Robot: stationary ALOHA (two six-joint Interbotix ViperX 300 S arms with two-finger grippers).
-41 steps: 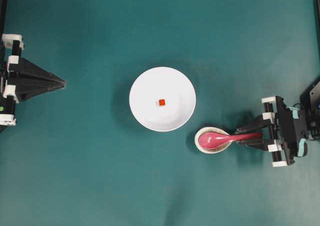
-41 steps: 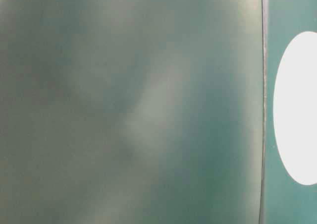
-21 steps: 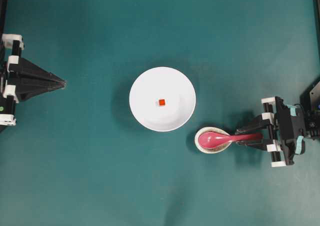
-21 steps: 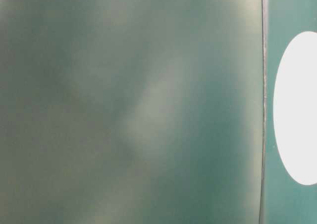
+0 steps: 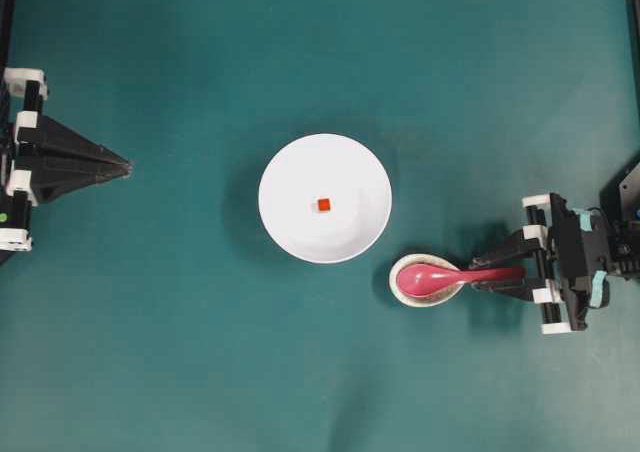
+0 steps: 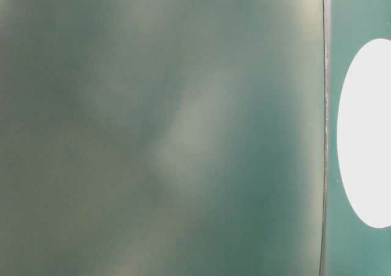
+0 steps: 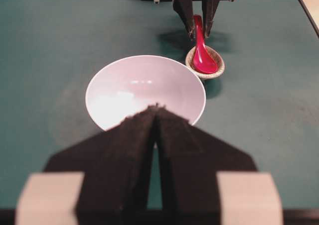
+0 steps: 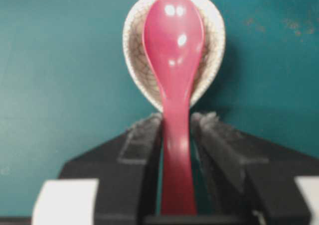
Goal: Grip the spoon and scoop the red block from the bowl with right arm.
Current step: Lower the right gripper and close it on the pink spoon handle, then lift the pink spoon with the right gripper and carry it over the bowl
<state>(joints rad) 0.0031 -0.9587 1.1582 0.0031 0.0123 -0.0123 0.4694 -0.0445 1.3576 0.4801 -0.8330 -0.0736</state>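
Note:
The pink-red spoon (image 5: pixel 425 277) lies with its scoop in a small speckled dish and its handle pointing right. My right gripper (image 5: pixel 482 277) has its two fingers pressed on either side of the handle, also in the right wrist view (image 8: pixel 175 123). The spoon (image 8: pixel 173 46) still rests in the dish. The red block (image 5: pixel 323 205) sits in the middle of the white bowl (image 5: pixel 345 167). My left gripper (image 5: pixel 126 165) is shut and empty at the far left. In the left wrist view it (image 7: pixel 157 108) hides the block inside the bowl (image 7: pixel 144 78).
The speckled cream dish (image 5: pixel 396 270) stands just right of and below the bowl, nearly touching it; it also shows in the right wrist view (image 8: pixel 133 46). The table-level view is blurred green with a white oval (image 6: pixel 366 132) at its right edge.
My right gripper's fingers have stayed on the spoon handle since a second ago. The spoon, bowl, block and left arm have not moved.

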